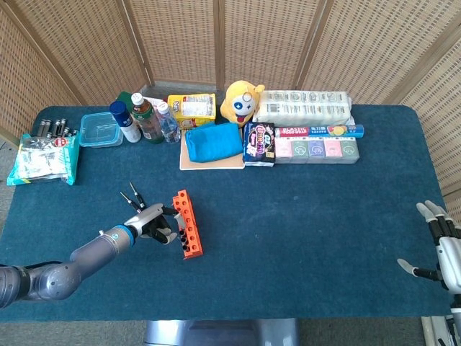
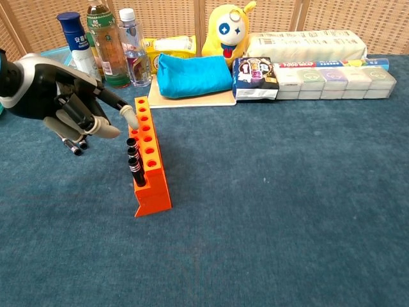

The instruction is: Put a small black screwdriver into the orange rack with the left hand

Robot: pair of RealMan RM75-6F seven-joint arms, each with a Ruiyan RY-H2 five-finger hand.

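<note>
A: Left hand (image 2: 70,105) just left of the orange rack (image 2: 148,160), holding nothing, fingers loosely spread, one fingertip near the rack's top edge. Small black screwdriver (image 2: 131,146)?

B: Standing upright in the rack's left column, just right of and below the fingers, apart from them. Probably light, stiff, slim; best pinched at the ringed handle top. Right hand (image 1: 441,245) far right, open, idle.
</note>
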